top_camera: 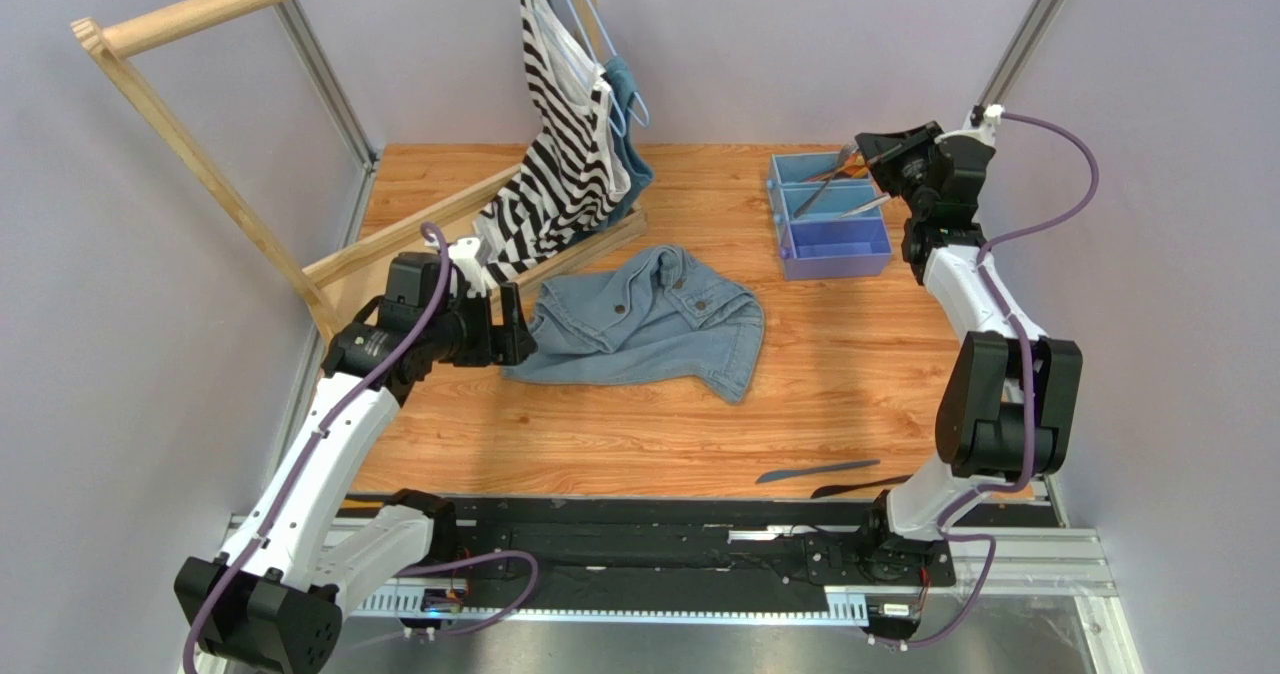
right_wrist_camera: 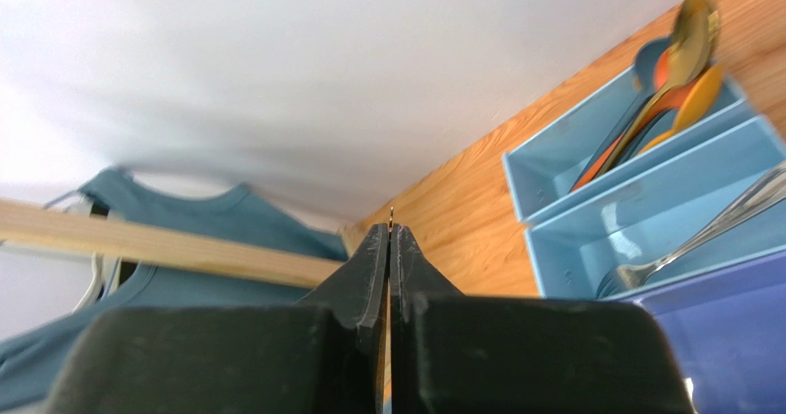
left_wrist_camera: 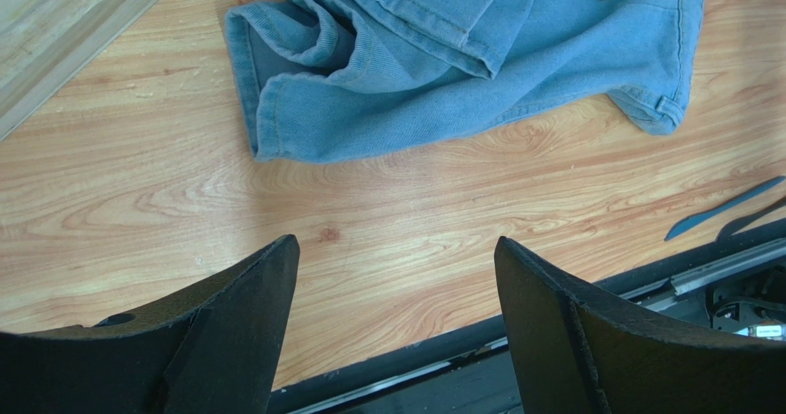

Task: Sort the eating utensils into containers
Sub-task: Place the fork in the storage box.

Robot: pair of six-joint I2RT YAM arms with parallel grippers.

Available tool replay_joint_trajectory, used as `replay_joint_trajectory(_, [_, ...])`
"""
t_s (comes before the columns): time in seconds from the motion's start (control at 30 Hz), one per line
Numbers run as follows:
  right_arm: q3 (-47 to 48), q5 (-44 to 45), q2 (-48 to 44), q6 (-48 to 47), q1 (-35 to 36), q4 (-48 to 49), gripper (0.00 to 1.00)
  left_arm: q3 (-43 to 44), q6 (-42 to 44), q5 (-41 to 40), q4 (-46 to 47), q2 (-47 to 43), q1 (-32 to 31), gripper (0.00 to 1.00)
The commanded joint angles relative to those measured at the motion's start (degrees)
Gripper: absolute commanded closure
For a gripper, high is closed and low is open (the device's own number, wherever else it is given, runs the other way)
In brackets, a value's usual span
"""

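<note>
Spoons in orange, yellow and gold and silver forks filled separate compartments of light blue rectangular plastic tray; two dark knives lay at wooden table edge. Right gripper jaws were pressed together, left gripper jaws spread.

Closed hand near cutlery tray
</note>
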Motion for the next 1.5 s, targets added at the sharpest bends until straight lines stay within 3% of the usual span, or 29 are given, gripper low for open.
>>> replay_joint_trajectory(0.0, [3.0, 8.0, 1.7, -0.9, -0.5, 6.9, 1.0, -0.1, 0.5, -2.3, -0.2, -1.7, 0.3, 0.15])
replay_joint_trajectory(0.3, [6.1, 8.9, 9.6, 1.1, -0.5, 10.7, 1.0, 0.1, 0.2, -5.4, -1.0, -2.8, 0.2, 0.16])
replay_joint_trajectory(0.73, [11.5, 10.6, 18.9, -0.3, 1.3, 8.1, 1.0, -0.2, 0.4, -4.7, -0.7, -1.5, 0.2, 0.15])
replay_joint_trajectory(1.27, [3.7, 12.0, 18.5, -3.2, 2.3, 8.8, 1.0, -0.5, 0.5, -4.2, -0.6, -1.5, 0.2, 0.14])
replay_joint_trajectory(1.47, [-1.6, 13.4, 16.4, -3.6, 2.0, 10.0, 0.91, -0.5, 0.4, -4.5, -0.6, -2.0, 0.2, 0.14])
